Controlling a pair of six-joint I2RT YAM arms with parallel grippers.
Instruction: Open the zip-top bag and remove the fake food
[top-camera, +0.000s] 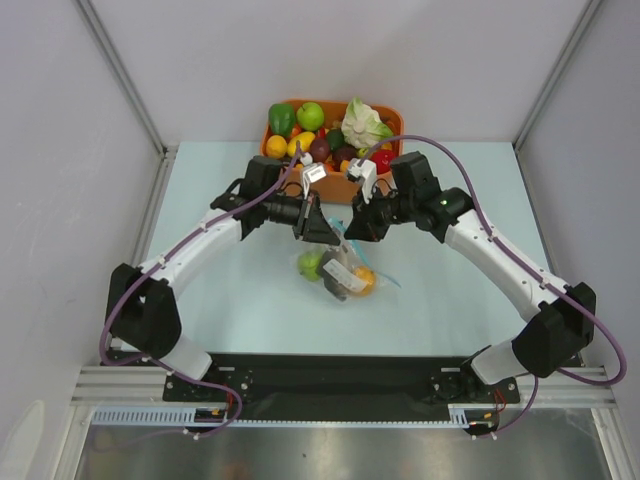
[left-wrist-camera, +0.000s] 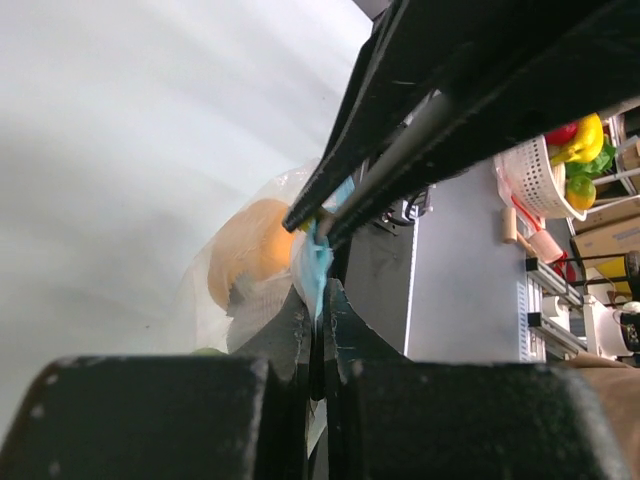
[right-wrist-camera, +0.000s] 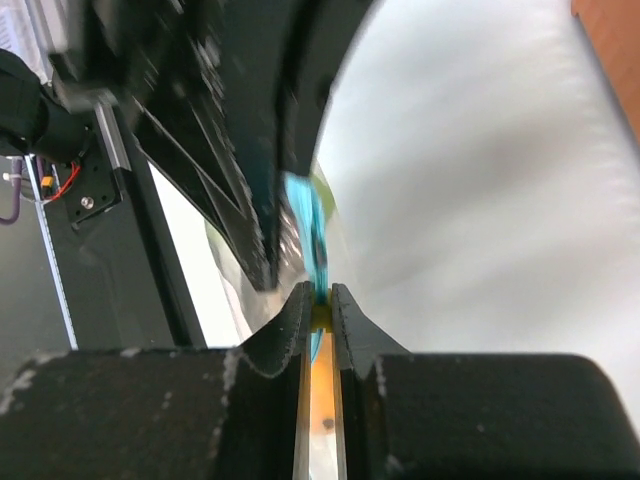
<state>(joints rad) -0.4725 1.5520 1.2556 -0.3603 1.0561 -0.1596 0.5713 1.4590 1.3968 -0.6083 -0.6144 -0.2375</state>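
The zip-top bag (top-camera: 343, 268) hangs above the table between both grippers, its light-blue zip strip (left-wrist-camera: 318, 262) at the top. Inside I see the lime-green fruit (top-camera: 311, 264), the orange-yellow fruit (top-camera: 363, 281) and a grey fish piece (top-camera: 338, 283). My left gripper (top-camera: 325, 232) is shut on the zip strip from the left. My right gripper (top-camera: 347, 233) is shut on the strip (right-wrist-camera: 312, 240) from the right, jaws pinched on it. In the left wrist view the orange fruit (left-wrist-camera: 250, 250) shows through the clear plastic.
An orange tub (top-camera: 390, 118) at the back holds several toy foods, including the white-and-green cauliflower (top-camera: 364, 124), a green pepper (top-camera: 282, 119) and purple and red fruits. The pale table (top-camera: 230, 290) spreads around the bag.
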